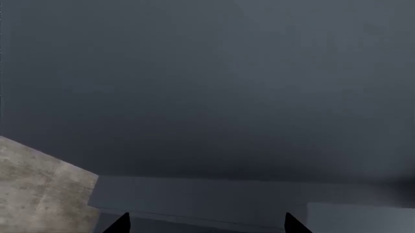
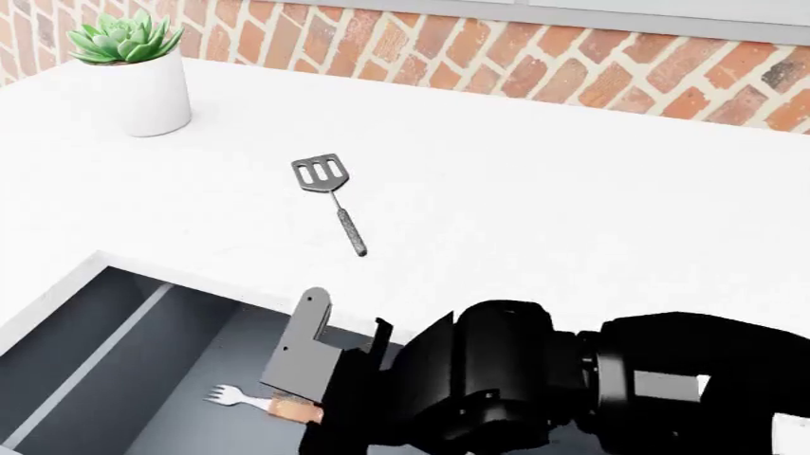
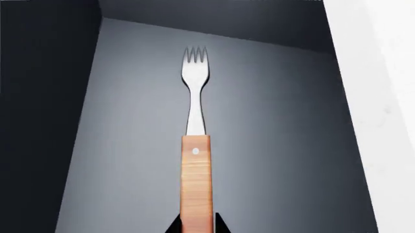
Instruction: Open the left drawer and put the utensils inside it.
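The left drawer [image 2: 120,351] stands pulled out below the white counter, its grey interior and divider ridge showing. Inside it, low over the floor [image 3: 279,145], is the fork [image 3: 196,145] with its orange-brown wooden handle; my right gripper [image 3: 197,225] is shut on that handle, tines pointing away. In the head view the fork [image 2: 241,396] pokes out from under the right gripper [image 2: 303,384]. The grey slotted spatula [image 2: 332,197] lies on the counter behind the drawer. My left gripper [image 1: 207,224] is open, fingertips wide apart, facing a dark slate-blue panel [image 1: 214,97].
A white pot with a green succulent [image 2: 132,78] stands at the counter's back left. A brick wall [image 2: 544,66] runs behind the counter [image 2: 570,209]. Grey floor [image 1: 39,189] shows in the left wrist view. My black right arm [image 2: 570,379] covers the drawer's right part.
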Controlling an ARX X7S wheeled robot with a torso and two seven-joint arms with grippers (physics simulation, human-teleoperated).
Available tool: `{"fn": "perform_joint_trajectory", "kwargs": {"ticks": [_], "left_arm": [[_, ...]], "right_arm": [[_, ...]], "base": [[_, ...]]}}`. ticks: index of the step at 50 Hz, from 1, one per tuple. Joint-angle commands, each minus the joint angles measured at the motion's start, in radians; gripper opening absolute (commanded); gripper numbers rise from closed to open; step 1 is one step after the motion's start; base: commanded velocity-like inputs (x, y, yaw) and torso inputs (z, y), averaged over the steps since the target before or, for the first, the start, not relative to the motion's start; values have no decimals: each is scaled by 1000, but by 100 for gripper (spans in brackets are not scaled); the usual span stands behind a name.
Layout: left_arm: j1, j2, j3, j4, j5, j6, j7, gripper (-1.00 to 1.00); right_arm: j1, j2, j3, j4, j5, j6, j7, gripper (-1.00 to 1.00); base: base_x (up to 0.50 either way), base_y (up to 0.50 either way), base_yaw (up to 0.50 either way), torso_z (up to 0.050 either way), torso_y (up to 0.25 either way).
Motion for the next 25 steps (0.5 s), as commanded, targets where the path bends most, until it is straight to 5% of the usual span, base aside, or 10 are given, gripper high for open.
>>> {"fn": "perform_joint_trajectory", "kwargs": {"ticks": [1,25], "left_arm": [[0,0,1,0,-1,-1,-2,100],[-2,1,4,0,-1,-1,-5,100]], "right_arm": [[-92,-85,-58,205,-147,-86,-144,-100],[-193,-141,-143,335,-223,-127,-237,-100]], "base": [[0,0,0,0,0],[0,0,0,0,0]]}}
